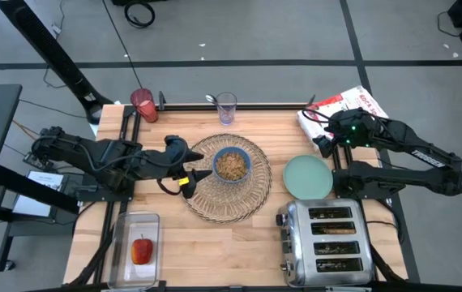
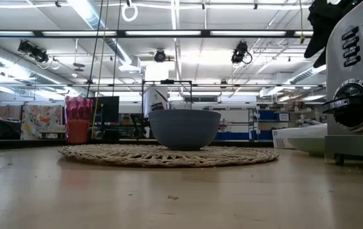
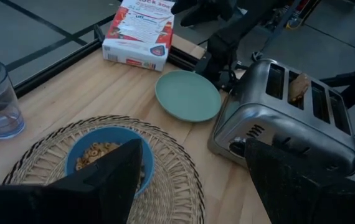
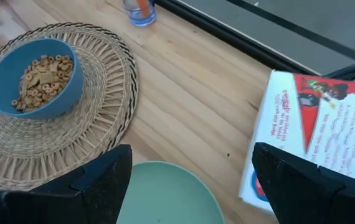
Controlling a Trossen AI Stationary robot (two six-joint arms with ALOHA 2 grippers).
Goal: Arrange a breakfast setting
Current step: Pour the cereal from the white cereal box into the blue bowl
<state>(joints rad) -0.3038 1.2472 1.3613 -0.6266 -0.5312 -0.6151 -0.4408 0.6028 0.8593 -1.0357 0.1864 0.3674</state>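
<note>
High view shows the round woven placemat (image 1: 228, 188) mid-table with the blue cereal bowl (image 1: 232, 165) on it, already filled with cereal. The mint-green plate (image 1: 307, 176) sits bare just to the right of the mat, right next to the chrome toaster (image 1: 326, 242), and the left wrist view shows a toast slice (image 3: 299, 88) poking out of one slot. The red apple (image 1: 142, 250) is in a clear container (image 1: 136, 246) at the near left corner, the red-filled glass (image 1: 143, 105) is at the far left edge, and a clear glass (image 1: 226, 107) with what looks like the spoon in it stands behind the mat.

The left gripper (image 1: 201, 176) hovers at the mat's left edge beside the bowl, fingers spread, nothing in them. The right gripper (image 1: 322, 144) hangs over the far right near the cereal box (image 1: 346, 108), also wide open and empty.

My guess: the bowl's sorted and we're between steps. Toast onto the plate seems the obvious next move, so the right arm would have to reach over the toaster and pinch that slice from above.
</note>
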